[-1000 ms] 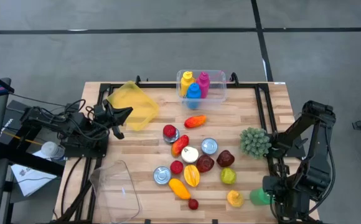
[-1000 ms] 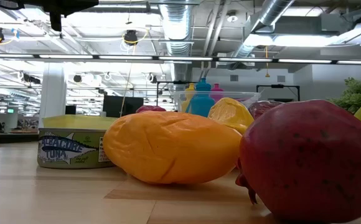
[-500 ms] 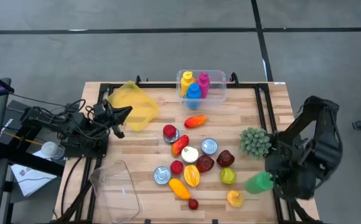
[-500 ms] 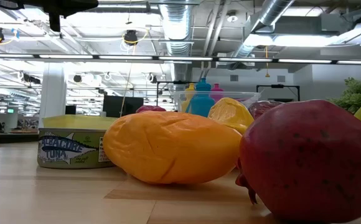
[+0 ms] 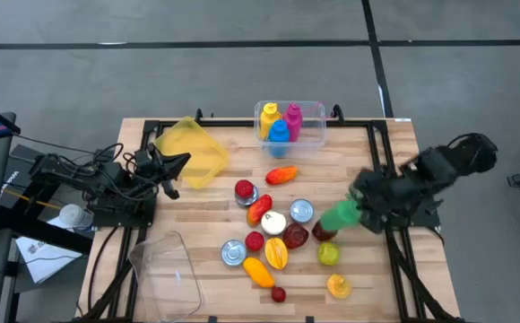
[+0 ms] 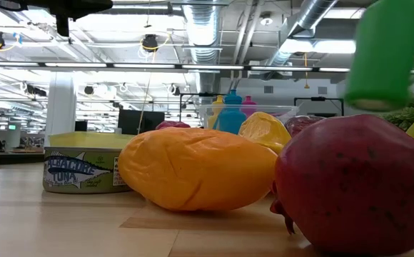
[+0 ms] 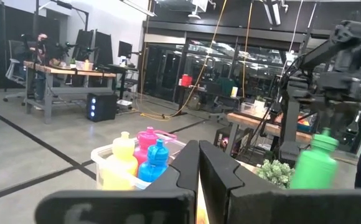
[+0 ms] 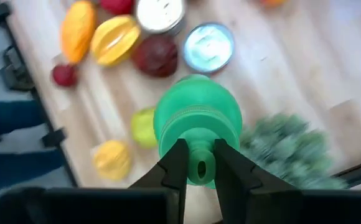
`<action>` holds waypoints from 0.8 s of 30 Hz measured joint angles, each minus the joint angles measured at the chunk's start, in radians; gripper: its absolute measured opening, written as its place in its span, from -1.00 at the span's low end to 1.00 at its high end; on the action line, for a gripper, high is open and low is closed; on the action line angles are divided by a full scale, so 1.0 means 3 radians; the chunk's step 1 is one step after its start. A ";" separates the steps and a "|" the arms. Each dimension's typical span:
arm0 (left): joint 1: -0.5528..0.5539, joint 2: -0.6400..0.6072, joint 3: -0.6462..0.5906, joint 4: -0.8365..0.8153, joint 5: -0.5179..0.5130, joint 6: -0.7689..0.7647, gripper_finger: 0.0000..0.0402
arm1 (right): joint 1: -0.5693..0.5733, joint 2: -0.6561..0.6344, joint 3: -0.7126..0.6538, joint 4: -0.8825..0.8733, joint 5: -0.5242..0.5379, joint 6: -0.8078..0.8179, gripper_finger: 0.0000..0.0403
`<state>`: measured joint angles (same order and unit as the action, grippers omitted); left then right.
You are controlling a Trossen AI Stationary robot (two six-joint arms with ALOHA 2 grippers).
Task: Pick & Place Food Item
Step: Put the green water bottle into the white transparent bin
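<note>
Right pincer (image 8: 198, 163) clamped on the neck of a green bottle (image 5: 340, 216), held in the air above the bench (image 5: 359, 152), over the dark red fruit (image 5: 325, 229) and just beside the green leafy bunch (image 5: 365, 193). Seen from the low view as a green cylinder (image 6: 384, 53) hanging above the pomegranate (image 6: 357, 182). Left pincer (image 5: 172, 167) fully closed and empty, parked at the bench's left edge beside the yellow container (image 5: 191, 151).

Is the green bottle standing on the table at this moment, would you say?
No, the right tool holds the green bottle in the air above the food items.
</note>
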<state>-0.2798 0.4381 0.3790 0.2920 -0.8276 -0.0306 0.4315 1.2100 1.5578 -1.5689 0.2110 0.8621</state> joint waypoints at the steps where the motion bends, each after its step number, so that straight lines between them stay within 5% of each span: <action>1: 0.0000 0.0000 0.0000 0.0000 0.0000 0.0009 -1.00 | -0.0153 0.0003 0.0000 0.0020 0.0000 -0.0164 -0.74; 12: 0.0000 0.0001 0.0000 0.0003 0.0003 0.0064 -1.00 | -0.1693 0.0051 0.0065 0.0588 -0.0011 -0.1379 -0.74; 24: 0.0000 0.0001 0.0000 0.0010 0.0011 0.0064 -1.00 | -0.2694 0.0679 0.1287 0.0731 -0.0001 -0.2114 -0.73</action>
<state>-0.2798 0.4385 0.3790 0.2951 -0.8242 -0.0112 -0.3767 1.4137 1.9439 -1.3495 0.2107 0.2280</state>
